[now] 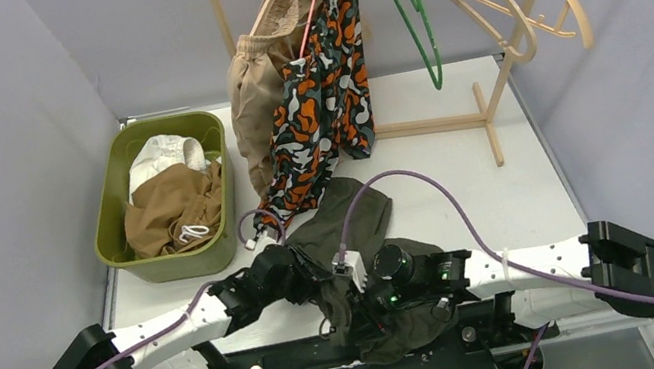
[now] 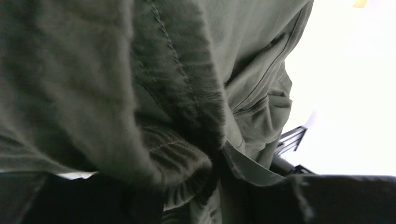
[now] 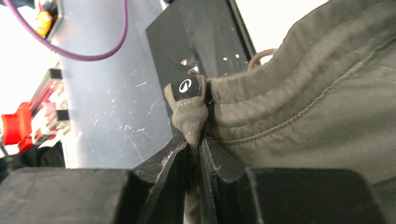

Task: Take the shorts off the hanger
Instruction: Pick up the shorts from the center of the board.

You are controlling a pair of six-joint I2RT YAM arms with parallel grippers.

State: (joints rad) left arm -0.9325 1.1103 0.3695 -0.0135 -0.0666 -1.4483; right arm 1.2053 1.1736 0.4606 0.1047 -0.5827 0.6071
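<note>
The dark olive shorts (image 1: pixel 353 210) lie bunched at the table's near edge between my two arms. My left gripper (image 1: pixel 323 282) is closing on their cloth, which fills the left wrist view (image 2: pixel 177 70); the dark fingers (image 2: pixel 140 200) show only at the bottom. My right gripper (image 1: pixel 346 301) is shut on a fold of the waistband (image 3: pixel 303 102) beside a small black label (image 3: pixel 185 88), the pinch showing clearly in the right wrist view (image 3: pixel 195 149). The camouflage shorts (image 1: pixel 327 93) hang on a pink hanger (image 1: pixel 309 15) and the beige shorts on a wooden one at the back.
A green bin (image 1: pixel 177 264) at the left holds the white shorts (image 1: pixel 161 156) and the brown shorts (image 1: pixel 173 210). A wooden rack (image 1: pixel 504 62) with wooden hangers and a green hanger (image 1: pixel 416 16) stands at the back right. The black arm mount (image 3: pixel 205 32) lies below.
</note>
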